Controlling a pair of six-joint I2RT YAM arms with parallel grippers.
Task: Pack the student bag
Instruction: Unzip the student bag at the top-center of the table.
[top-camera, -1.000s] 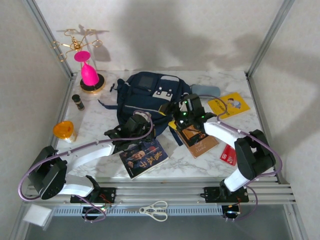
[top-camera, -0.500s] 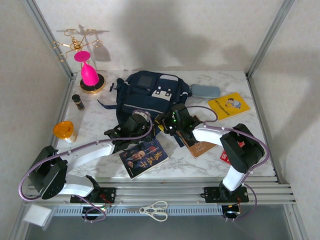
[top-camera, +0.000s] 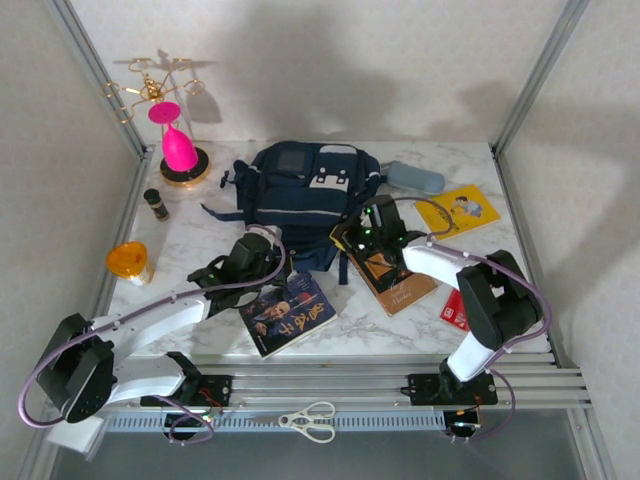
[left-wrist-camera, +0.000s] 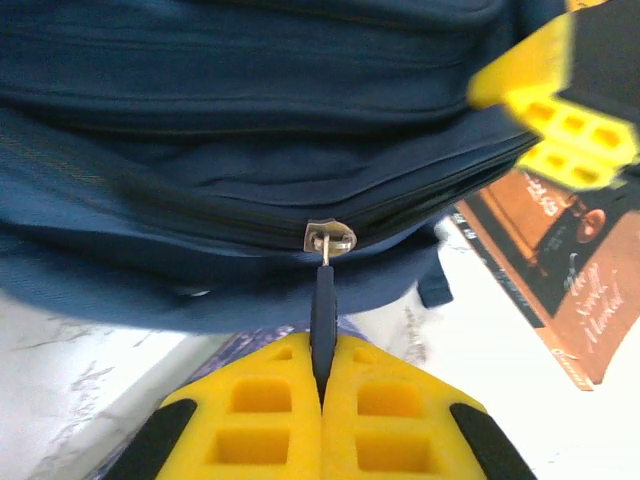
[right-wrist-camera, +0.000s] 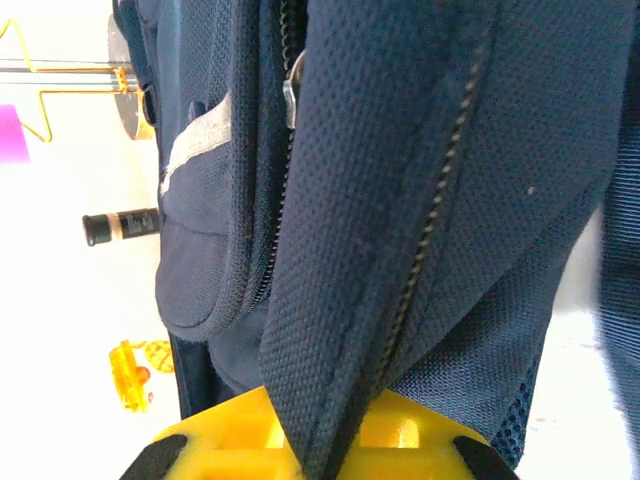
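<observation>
Left gripper (left-wrist-camera: 322, 352) jaws clench the dark zipper pull (left-wrist-camera: 322, 300) of the navy-blue fabric backpack (left-wrist-camera: 250, 150); right gripper (right-wrist-camera: 325, 445) jaws grasp its zippered edge (right-wrist-camera: 400, 250).

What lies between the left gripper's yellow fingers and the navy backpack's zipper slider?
A narrow dark pull tab, seen in the left wrist view: it hangs from the silver slider of the navy-blue fabric backpack into the shut left gripper.
</observation>
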